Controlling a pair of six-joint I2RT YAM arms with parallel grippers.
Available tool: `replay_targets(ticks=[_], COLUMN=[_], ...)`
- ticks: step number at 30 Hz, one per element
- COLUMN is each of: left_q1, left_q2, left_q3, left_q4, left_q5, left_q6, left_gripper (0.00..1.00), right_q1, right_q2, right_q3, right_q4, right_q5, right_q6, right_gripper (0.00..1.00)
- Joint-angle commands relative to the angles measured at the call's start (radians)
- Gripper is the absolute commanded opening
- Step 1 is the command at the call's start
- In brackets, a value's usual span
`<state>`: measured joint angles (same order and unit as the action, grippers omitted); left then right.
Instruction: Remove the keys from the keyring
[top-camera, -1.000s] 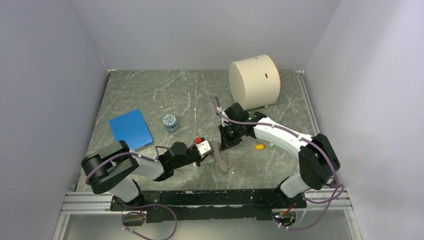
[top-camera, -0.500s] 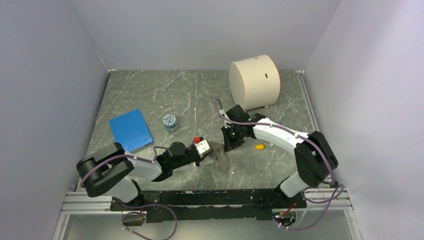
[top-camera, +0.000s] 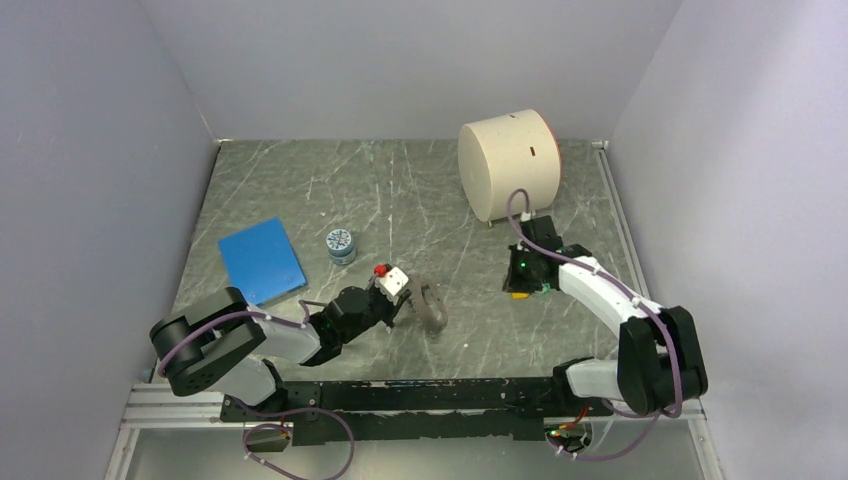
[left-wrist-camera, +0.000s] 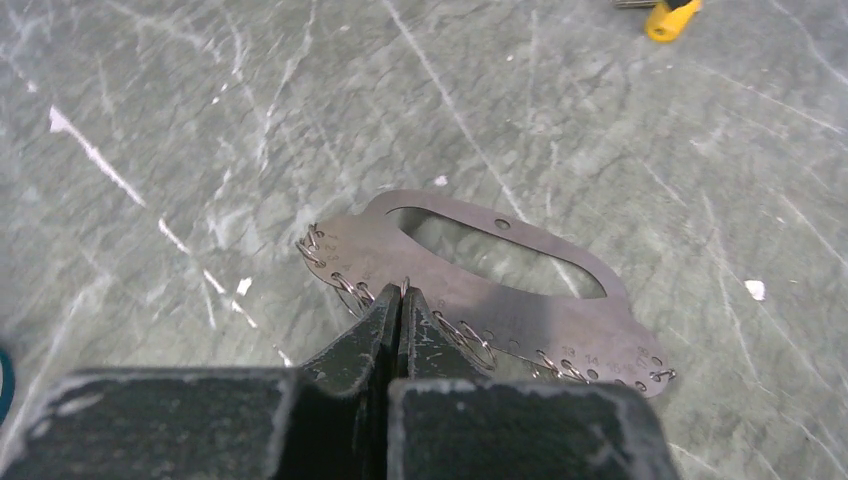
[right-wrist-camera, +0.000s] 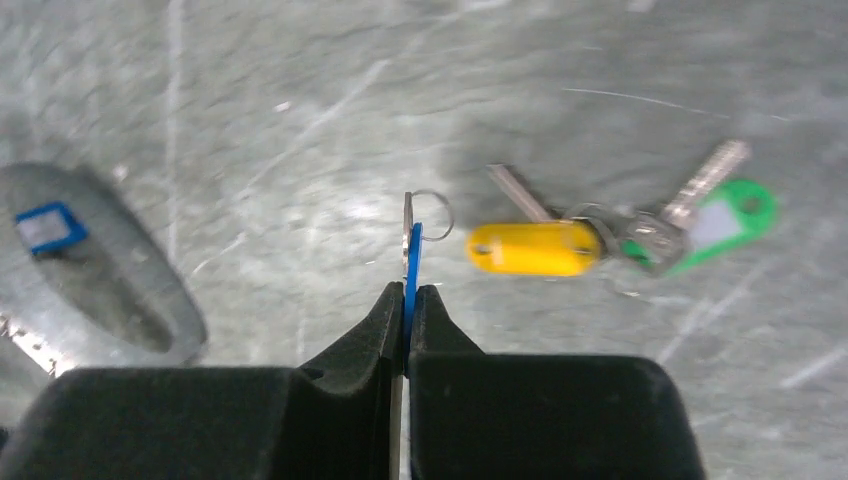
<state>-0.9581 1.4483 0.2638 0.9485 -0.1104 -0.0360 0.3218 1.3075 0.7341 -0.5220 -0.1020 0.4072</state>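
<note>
On the tabletop (top-camera: 400, 190), keyring (left-wrist-camera: 520, 312): near the middle, left of the keys; flat dark-grey metal with an oval opening and small wire rings along its near edge; well apart from all three keys.
Left end effector (left-wrist-camera: 400, 300): closed tight, pinching the keyring's near edge among the small rings; unclear whether the keyring is lifted or resting.
Right end effector (right-wrist-camera: 408, 292): closed narrow on the blue key, over on the right side of the tabletop.
Blue key (right-wrist-camera: 412, 255): edge-on between the fingers, a small wire ring at its far tip; off the keyring.
Yellow key (right-wrist-camera: 533, 248): flat on the tabletop, just beside the blue key.
Green key (right-wrist-camera: 735, 210): flat on the tabletop, right of the yellow one, seemingly linked to it by a small ring; somewhat blurred.
Jar (top-camera: 341, 243): small, round, blue-patterned, to the far left of the keyring.
Blue pad (top-camera: 262, 258): flat square, just left of the jar.
Beige drum (top-camera: 508, 165): on its side at the far right, beyond the right arm.
</note>
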Motion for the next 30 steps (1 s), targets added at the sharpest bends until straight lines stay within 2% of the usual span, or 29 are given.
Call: replay_targets(ticks=[1, 4, 8, 13, 19, 22, 25, 30], left_q1=[0.008, 0.019, 0.037, 0.058, 0.071, 0.074, 0.084, 0.111], left_q2=[0.006, 0.021, 0.050, 0.042, 0.003, -0.032, -0.102, -0.237], left_q3=[0.013, 0.027, 0.019, 0.017, 0.018, 0.018, 0.046, 0.095], left_q4=[-0.019, -0.046, -0.015, -0.026, -0.068, -0.102, -0.235, -0.453], left_q5=[-0.114, -0.130, -0.127, -0.126, -0.130, -0.146, -0.188, -0.224], left_q6=[-0.091, -0.123, -0.161, -0.198, -0.224, -0.235, -0.275, -0.350], left_gripper=[0.02, 0.03, 0.03, 0.03, 0.07, 0.12, 0.21, 0.45], right_q1=[-0.100, -0.156, -0.204, -0.210, -0.210, -0.210, -0.210, -0.209], right_q2=[-0.060, -0.069, -0.056, -0.068, -0.197, -0.295, -0.402, -0.589], right_q3=[-0.067, -0.092, -0.101, -0.084, -0.051, -0.027, -0.014, 0.008], right_q4=[0.115, 0.156, 0.193, 0.185, 0.124, 0.081, 0.047, -0.002], right_q5=[0.096, 0.126, 0.129, 0.130, 0.140, 0.150, 0.166, 0.221], right_q6=[0.064, 0.077, 0.081, 0.087, 0.103, 0.104, 0.098, 0.079], right_gripper=[0.00, 0.02, 0.15, 0.47, 0.73, 0.84, 0.96, 0.99])
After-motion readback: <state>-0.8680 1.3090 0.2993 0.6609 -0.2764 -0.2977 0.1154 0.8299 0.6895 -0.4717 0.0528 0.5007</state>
